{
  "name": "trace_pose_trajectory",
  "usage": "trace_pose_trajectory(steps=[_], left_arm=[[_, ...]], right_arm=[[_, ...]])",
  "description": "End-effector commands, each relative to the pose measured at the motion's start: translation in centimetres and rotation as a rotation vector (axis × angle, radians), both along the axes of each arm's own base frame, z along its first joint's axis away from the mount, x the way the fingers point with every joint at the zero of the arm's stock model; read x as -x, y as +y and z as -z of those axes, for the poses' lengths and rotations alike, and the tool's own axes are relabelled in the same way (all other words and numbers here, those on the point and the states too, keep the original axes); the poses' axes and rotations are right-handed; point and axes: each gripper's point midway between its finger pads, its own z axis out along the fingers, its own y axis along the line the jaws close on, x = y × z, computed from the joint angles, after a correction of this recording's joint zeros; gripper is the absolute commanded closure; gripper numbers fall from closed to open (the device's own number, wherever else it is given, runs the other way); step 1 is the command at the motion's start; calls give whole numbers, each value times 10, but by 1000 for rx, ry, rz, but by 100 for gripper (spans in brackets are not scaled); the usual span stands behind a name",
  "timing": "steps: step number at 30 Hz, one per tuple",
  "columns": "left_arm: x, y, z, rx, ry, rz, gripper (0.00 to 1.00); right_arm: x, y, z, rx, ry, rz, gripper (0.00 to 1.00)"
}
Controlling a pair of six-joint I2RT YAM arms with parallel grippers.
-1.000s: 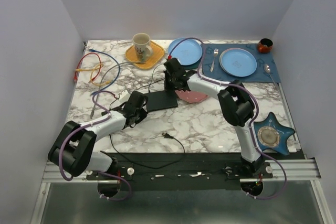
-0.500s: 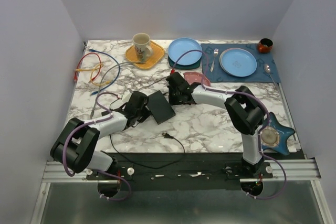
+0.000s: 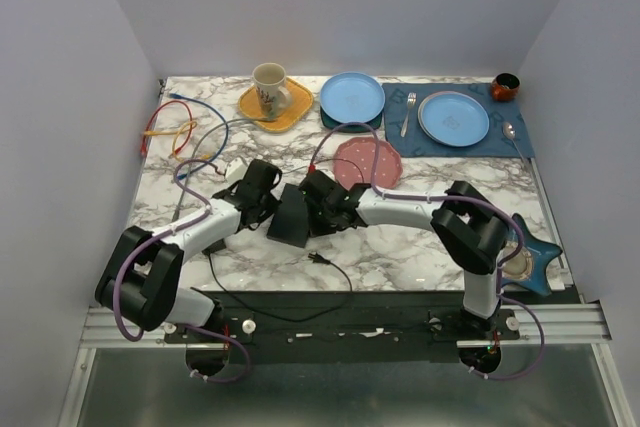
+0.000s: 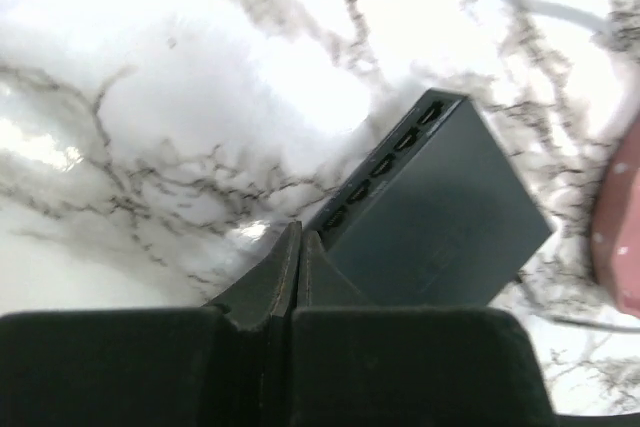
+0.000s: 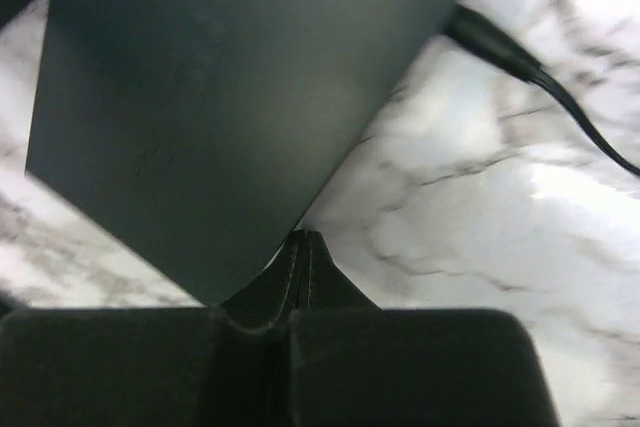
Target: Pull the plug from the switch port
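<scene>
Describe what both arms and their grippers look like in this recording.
The left arm and right arm each have smooth white links between bulky black joint housings. A thin purple cable loops along each of them. The left gripper and right gripper are matte black and taper to a narrow tip. No markings are readable.

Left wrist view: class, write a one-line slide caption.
Shut left gripper beside the socket edge of the black switch on the marble table, pink plate at right.
</scene>
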Motion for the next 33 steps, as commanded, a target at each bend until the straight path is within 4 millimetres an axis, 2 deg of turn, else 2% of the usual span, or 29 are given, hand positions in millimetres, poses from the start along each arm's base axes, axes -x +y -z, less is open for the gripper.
trace_pose_trajectory(steps=[1,3,4,5,6,8,9,10,12,13,15,16,18,19,20,22,25,27,28,33], left_arm=[[-25,-8,-28,-2,-54,24,100],[-28,3,-34,-56,-51,24,100],[-37,11,-46,-81,-80,1,100],[-36,16,-50,-102,-77,-3,100],[-39,21,-60,-113,-101,0,100],[-39,24,-71,-121,-127,0,100],[-37,24,-75,-115,-138,5,99],[-32,25,-77,-107,-148,10,99],[-24,24,-80,-72,-160,14,98],[-13,25,-67,-58,-131,11,98],[-2,15,-62,10,-133,35,97],[11,15,-43,19,-94,42,97],[24,-1,-37,91,-89,66,99],[36,-2,-21,98,-59,73,100],[39,-9,-19,125,-64,86,100],[54,-18,-6,141,-32,102,100],[60,-21,2,137,-21,113,100],[61,-19,3,132,-20,112,100],[61,-19,3,128,-22,114,100],[62,-13,7,98,-17,102,100]], right_arm=[[10,49,-43,-190,-4,-31,99],[6,48,-54,-189,-38,-38,99],[2,44,-59,-181,-67,-23,99],[-2,39,-64,-174,-92,-14,99],[-9,31,-78,-163,-151,-4,99],[-13,22,-87,-138,-205,-6,96],[-20,12,-96,-107,-263,-12,93],[-24,7,-100,-85,-291,-11,84],[-33,-8,-102,-4,-356,-21,72],[-36,-13,-101,23,-371,-22,66],[-49,-27,-94,82,-388,-12,65],[-53,-32,-87,108,-381,-6,66],[-68,-44,-76,135,-360,27,70],[-72,-47,-71,142,-351,36,75],[-76,-51,-60,165,-335,43,78],[-90,-56,-57,179,-337,73,83],[-105,-57,-47,210,-339,102,85],[-107,-56,-32,227,-312,95,86],[-108,-53,-31,223,-308,95,87],[-92,-50,-9,208,-226,75,90]])
